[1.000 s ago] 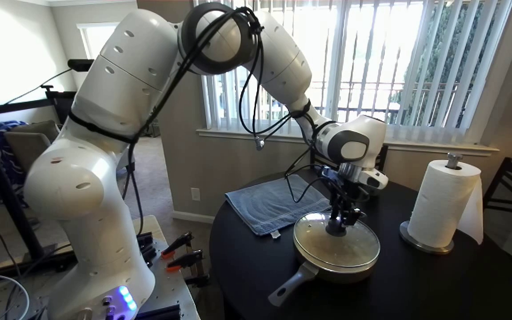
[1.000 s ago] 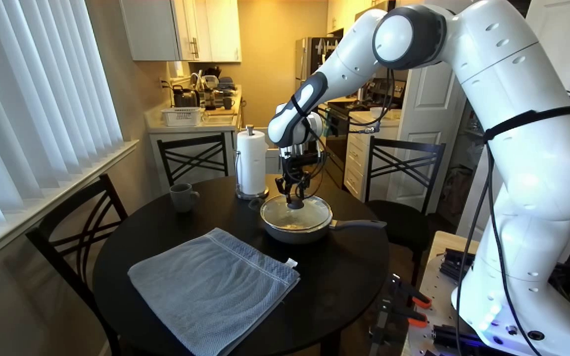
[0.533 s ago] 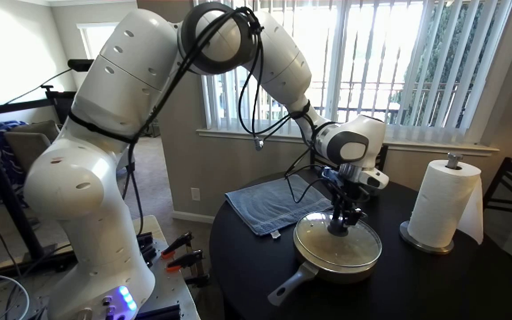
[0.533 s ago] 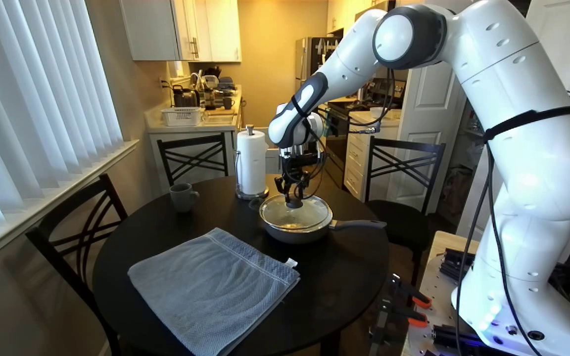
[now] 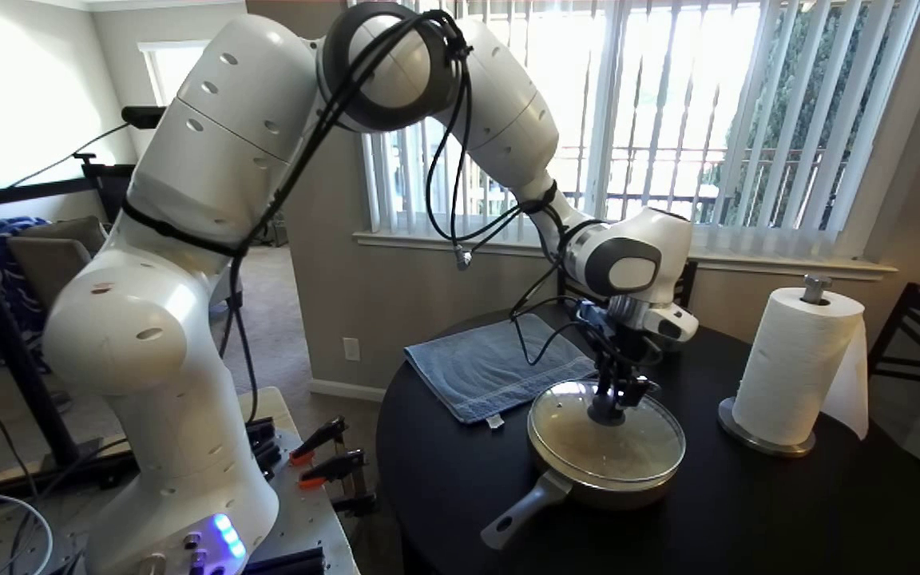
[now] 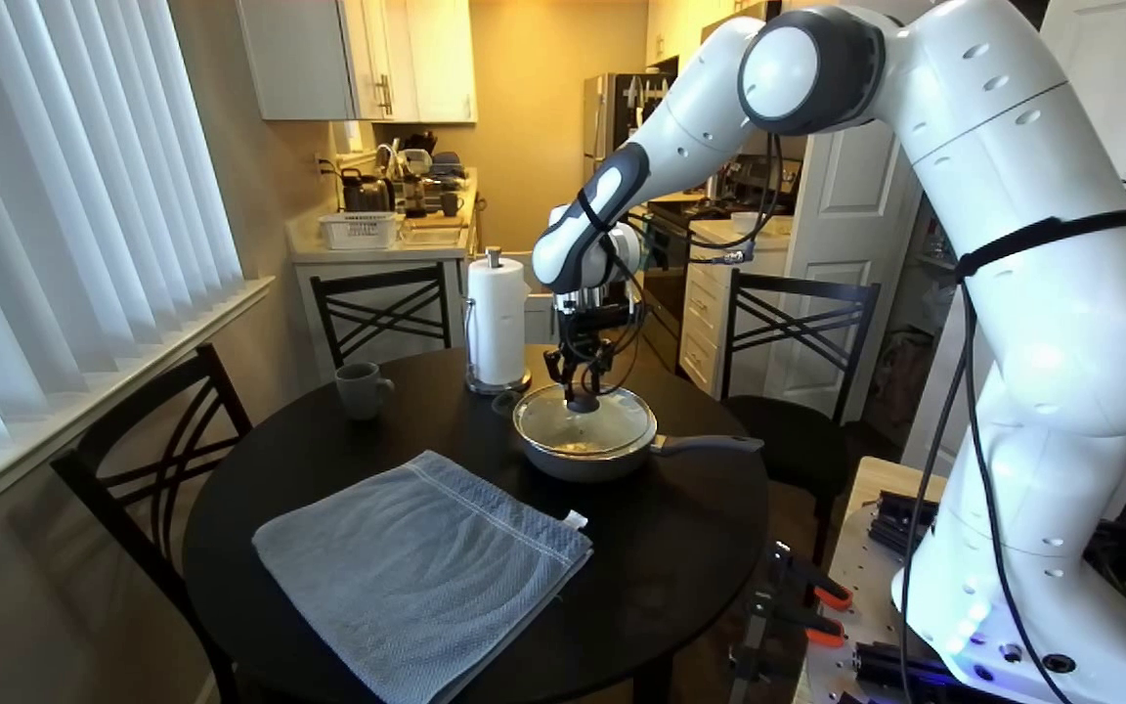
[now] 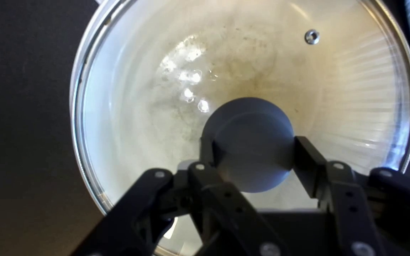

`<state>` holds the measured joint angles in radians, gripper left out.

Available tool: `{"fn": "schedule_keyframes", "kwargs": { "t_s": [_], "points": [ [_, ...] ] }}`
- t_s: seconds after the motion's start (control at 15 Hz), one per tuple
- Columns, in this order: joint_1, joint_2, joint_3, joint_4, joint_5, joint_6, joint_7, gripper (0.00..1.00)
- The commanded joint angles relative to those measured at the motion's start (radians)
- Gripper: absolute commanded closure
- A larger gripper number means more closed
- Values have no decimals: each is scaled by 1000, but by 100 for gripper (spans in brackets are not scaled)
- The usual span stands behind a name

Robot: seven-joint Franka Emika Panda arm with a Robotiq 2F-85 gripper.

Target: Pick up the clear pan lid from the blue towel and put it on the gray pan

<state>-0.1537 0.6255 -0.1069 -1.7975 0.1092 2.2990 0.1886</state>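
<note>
The clear pan lid [image 5: 576, 451] lies over the gray pan [image 5: 616, 499], its rim around the pan's opening. It also shows in the wrist view [image 7: 347, 99]. Whether the rim is fully seated all round is hard to tell. My gripper [image 7: 253, 153] is around the lid's dark knob [image 7: 255, 142], with a finger against each side. In both exterior views my gripper [image 6: 583, 383] points down at the lid's middle. The pan also shows in an exterior view [image 6: 587, 467], with its handle [image 6: 710, 444] sticking out. The blue towel [image 6: 426, 567] lies flat with nothing on it.
A paper-towel roll [image 5: 799, 367] stands on the round dark table [image 5: 747, 511] near the pan. A gray mug [image 6: 361, 391] stands near the table's edge. Chairs [image 6: 167, 469] surround the table. Cables hang from the arm near the towel.
Over the last second, the lid and my gripper have shifted very slightly over the pan. The grip on the knob looks the same. The pan and towel have not moved.
</note>
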Motion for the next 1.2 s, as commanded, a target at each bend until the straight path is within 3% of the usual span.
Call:
{"fn": "schedule_keyframes", "kwargs": {
  "t_s": [0.0, 0.6, 0.67, 0.73, 0.93, 1.13],
  "points": [
    [-4, -47, -7, -92, 40, 49, 10, 68],
    [6, -55, -14, -116, 53, 68, 19, 68],
    [5, -55, -12, -115, 56, 65, 17, 18],
    [7, -56, -14, -116, 52, 64, 21, 17],
    [10, -65, -16, -130, 49, 62, 23, 1],
    [12, -89, -20, -157, 47, 73, 25, 0]
  ]
}}
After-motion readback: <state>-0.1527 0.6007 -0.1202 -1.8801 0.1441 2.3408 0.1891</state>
